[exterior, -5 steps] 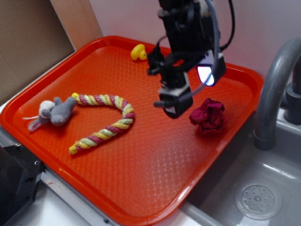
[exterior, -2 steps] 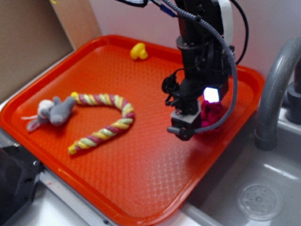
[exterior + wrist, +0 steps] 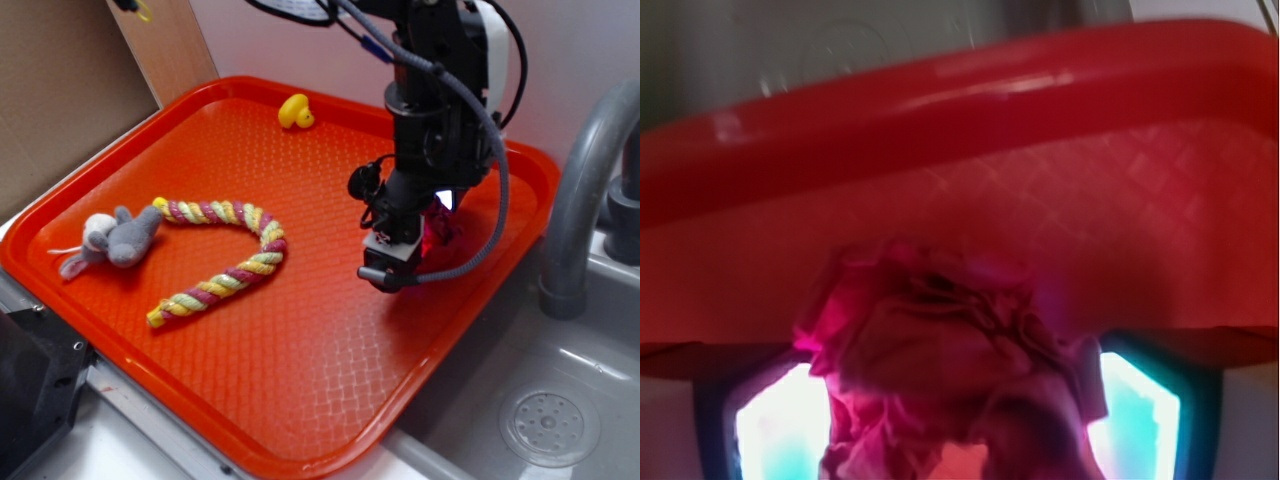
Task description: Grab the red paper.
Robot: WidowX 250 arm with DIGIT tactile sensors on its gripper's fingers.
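Note:
The red paper [image 3: 940, 340], a crumpled dark crimson ball, lies on the orange-red tray [image 3: 300, 360] near its right rim. My gripper [image 3: 955, 440] has come down over it. Its two lit fingers [image 3: 780, 430] stand wide apart on either side of the ball, which fills most of the gap between them. The jaws are open and do not squeeze the ball. In the exterior view only a sliver of the red paper [image 3: 441, 228] shows behind the black arm, with the gripper [image 3: 432, 240] low over the tray.
On the tray also lie a grey toy mouse [image 3: 110, 240] at the left, a striped rope [image 3: 232, 262] in the middle and a yellow duck [image 3: 295, 110] at the back. A grey sink [image 3: 560, 420] and faucet [image 3: 585, 180] are right of the tray. Cardboard [image 3: 60, 90] stands at the back left.
The gripper has moved straight down until its fingers straddle the red paper, which is now mostly hidden behind the arm.

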